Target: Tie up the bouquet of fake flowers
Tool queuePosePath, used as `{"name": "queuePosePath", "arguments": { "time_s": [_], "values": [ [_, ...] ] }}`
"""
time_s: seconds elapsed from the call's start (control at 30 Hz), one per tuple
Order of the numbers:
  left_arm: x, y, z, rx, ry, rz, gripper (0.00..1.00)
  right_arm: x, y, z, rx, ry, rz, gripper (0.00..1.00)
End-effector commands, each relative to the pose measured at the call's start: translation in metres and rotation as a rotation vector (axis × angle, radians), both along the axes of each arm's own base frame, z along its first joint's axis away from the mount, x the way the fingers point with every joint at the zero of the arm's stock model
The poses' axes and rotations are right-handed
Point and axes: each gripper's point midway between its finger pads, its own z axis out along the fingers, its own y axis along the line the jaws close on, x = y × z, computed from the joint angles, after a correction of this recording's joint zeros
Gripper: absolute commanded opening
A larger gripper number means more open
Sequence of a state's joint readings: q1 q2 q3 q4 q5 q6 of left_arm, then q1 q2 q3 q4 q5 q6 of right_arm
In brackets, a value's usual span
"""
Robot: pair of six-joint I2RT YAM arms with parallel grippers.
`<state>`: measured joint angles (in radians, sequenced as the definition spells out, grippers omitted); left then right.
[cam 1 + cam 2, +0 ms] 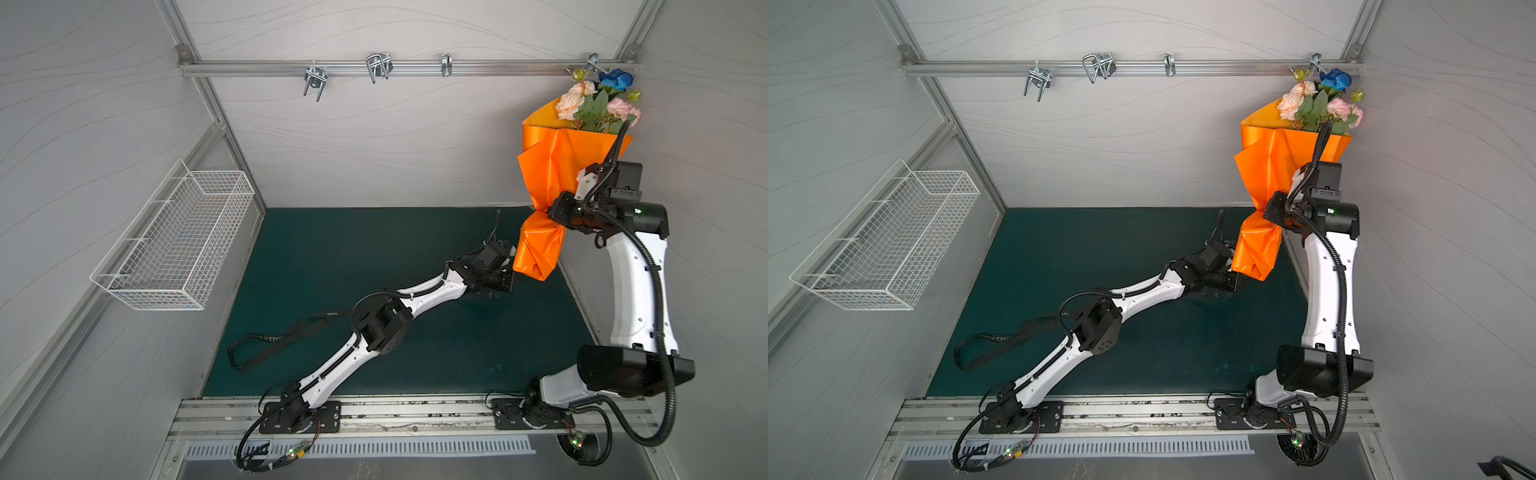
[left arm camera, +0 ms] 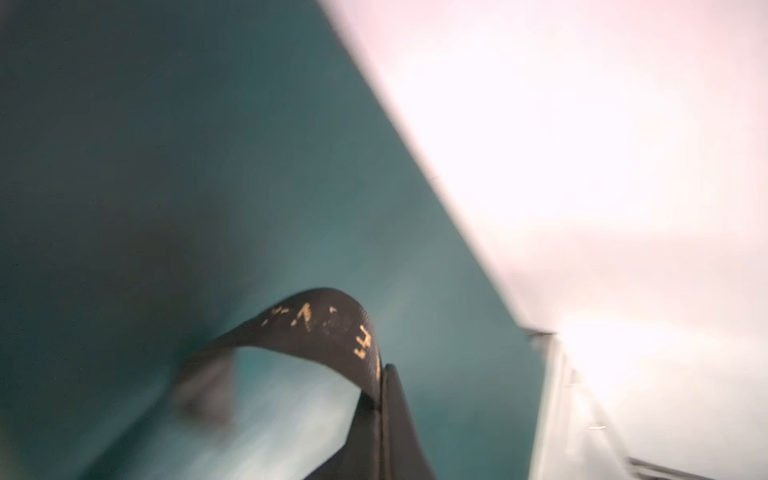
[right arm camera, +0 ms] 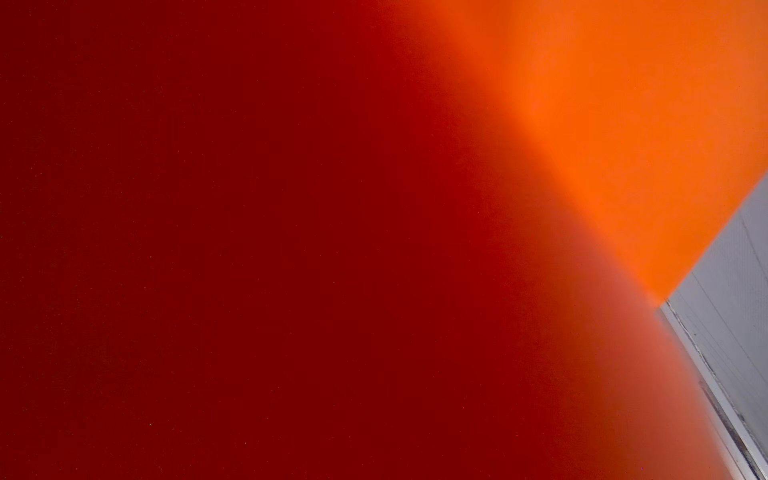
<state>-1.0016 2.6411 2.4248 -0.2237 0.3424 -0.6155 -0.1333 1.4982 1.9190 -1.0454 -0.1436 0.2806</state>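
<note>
Right tool (image 1: 540,214) clenched on orange wrapping paper (image 1: 548,166) at its neck; bouquet of fake flowers (image 1: 598,104) held over far right corner of bench (image 1: 374,249). Left tool (image 2: 380,399) pinches black ribbon (image 2: 324,320).

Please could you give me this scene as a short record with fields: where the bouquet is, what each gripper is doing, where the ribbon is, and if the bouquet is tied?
bouquet of fake flowers: wrapped in orange wrapping paper, blooms near the back rail
right gripper: shut on the paper's pinched neck
left gripper: shut on the black ribbon, beside the paper's bottom end
ribbon: rest trails across the green mat
tied: not yet, no ribbon around the paper
</note>
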Motion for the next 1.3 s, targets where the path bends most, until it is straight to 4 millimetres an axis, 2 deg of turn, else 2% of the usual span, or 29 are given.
{"name": "queuePosePath", "arguments": {
  "time_s": [0.0, 0.03, 0.13, 0.27, 0.37, 0.53, 0.67, 0.73, 0.87, 0.97, 1.1, 1.2, 1.27],
  "values": [
    [-0.020, -0.029, 0.029, -0.180, 0.076, -0.076, 0.55, -0.003, 0.004, 0.003, 0.014, 0.007, 0.033, 0.00],
    [-0.021, -0.028, 0.031, -0.181, 0.082, -0.083, 0.69, -0.004, 0.004, 0.003, 0.014, 0.007, 0.034, 0.00],
    [-0.025, -0.015, 0.037, -0.143, 0.084, -0.107, 0.86, -0.004, 0.005, 0.001, 0.020, 0.009, 0.040, 0.00],
    [-0.029, 0.028, 0.045, -0.093, 0.096, -0.088, 0.96, -0.005, 0.007, -0.004, 0.034, 0.014, 0.042, 0.00],
    [-0.039, 0.074, 0.035, -0.036, 0.136, -0.055, 0.99, -0.008, 0.011, -0.011, 0.034, 0.027, 0.047, 0.00],
    [-0.072, 0.160, 0.018, 0.073, 0.139, 0.017, 0.99, -0.018, 0.034, -0.029, 0.001, 0.065, 0.083, 0.00],
    [-0.088, 0.229, 0.012, 0.163, 0.108, 0.127, 0.99, -0.032, 0.068, -0.044, -0.004, 0.086, 0.138, 0.00],
    [-0.092, 0.271, 0.012, 0.206, 0.077, 0.216, 0.99, -0.043, 0.089, -0.051, -0.021, 0.096, 0.170, 0.00],
    [-0.099, 0.359, 0.026, 0.268, -0.009, 0.442, 0.99, -0.068, 0.134, -0.070, -0.057, 0.117, 0.235, 0.00],
    [-0.106, 0.432, 0.048, 0.303, -0.094, 0.669, 0.99, -0.089, 0.165, -0.088, -0.054, 0.132, 0.275, 0.00],
    [-0.126, 0.522, 0.069, 0.352, -0.166, 0.934, 0.99, -0.117, 0.209, -0.118, -0.066, 0.159, 0.325, 0.00],
    [-0.144, 0.570, 0.075, 0.371, -0.189, 1.064, 0.99, -0.132, 0.236, -0.142, -0.101, 0.187, 0.337, 0.00],
    [-0.153, 0.588, 0.078, 0.366, -0.197, 1.108, 0.99, -0.136, 0.248, -0.158, -0.119, 0.207, 0.328, 0.00]
  ]
}}
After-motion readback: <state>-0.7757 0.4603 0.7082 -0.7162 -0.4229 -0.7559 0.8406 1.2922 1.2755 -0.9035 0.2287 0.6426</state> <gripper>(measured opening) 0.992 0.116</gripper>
